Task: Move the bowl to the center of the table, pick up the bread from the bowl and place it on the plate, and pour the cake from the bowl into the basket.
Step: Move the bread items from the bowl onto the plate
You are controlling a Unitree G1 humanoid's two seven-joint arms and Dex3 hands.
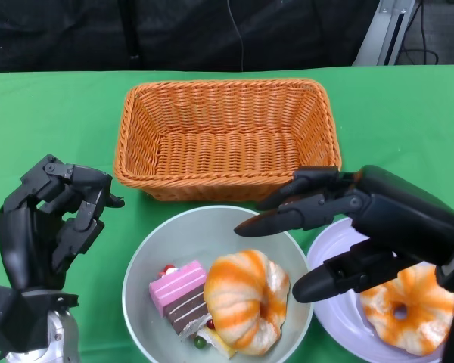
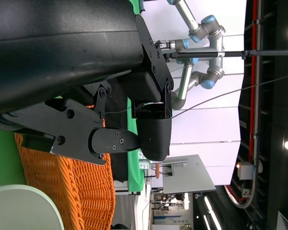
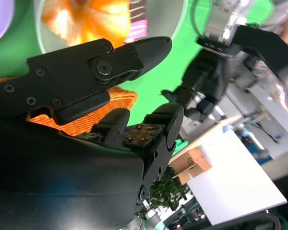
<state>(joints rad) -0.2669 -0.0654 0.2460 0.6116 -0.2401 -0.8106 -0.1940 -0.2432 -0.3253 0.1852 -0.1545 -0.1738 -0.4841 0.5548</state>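
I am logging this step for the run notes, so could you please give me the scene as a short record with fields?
table: green cloth
basket: orange wicker, nothing visible inside, beyond the bowl
bowl: pale green, near the front edge, in front of the basket
bowl contents: orange-glazed bread; pink and brown cake slice
plate: lavender, right of the bowl, already holding a second glazed bread
left hand: left of the bowl, holding nothing, fingers curled
right hand: over the bowl's right rim and the plate, fingers apart, holding nothing
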